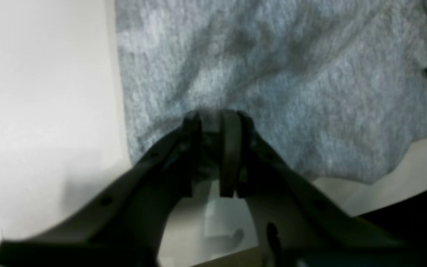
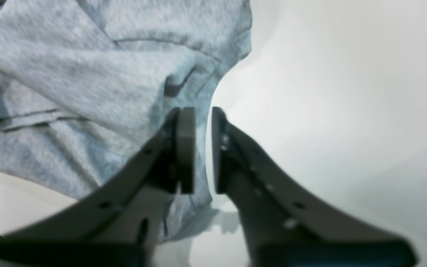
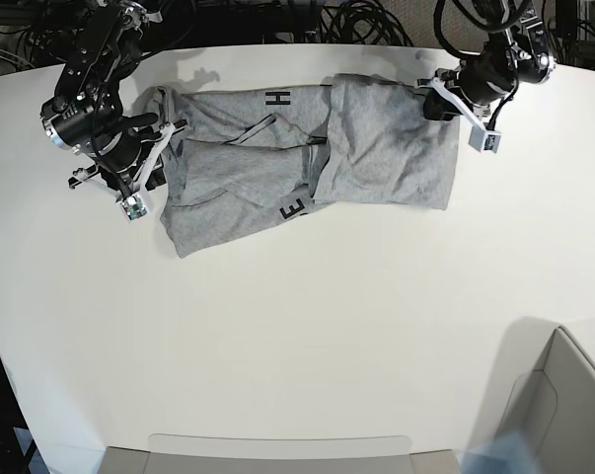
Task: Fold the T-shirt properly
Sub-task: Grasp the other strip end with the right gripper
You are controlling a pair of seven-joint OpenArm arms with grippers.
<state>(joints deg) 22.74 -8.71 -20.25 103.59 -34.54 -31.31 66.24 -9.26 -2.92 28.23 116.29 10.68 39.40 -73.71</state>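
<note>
The T-shirt [image 3: 307,173] is spread crumpled at the table's [image 3: 307,346] far side. The left gripper [image 1: 215,118] hovers over one edge, presumably for folding; the right gripper [image 2: 198,118] is parted, clamping nothing.

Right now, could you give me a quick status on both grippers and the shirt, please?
Left gripper slightly open above T-shirt edge. Right gripper open at the opposite edge. T-shirt partly folded, rumpled. Nothing in the way.

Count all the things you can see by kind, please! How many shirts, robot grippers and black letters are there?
T-shirt: 1
Grippers: 2, the left gripper and the right gripper
Black letters showing: 2, H and E
Total: 5
</note>
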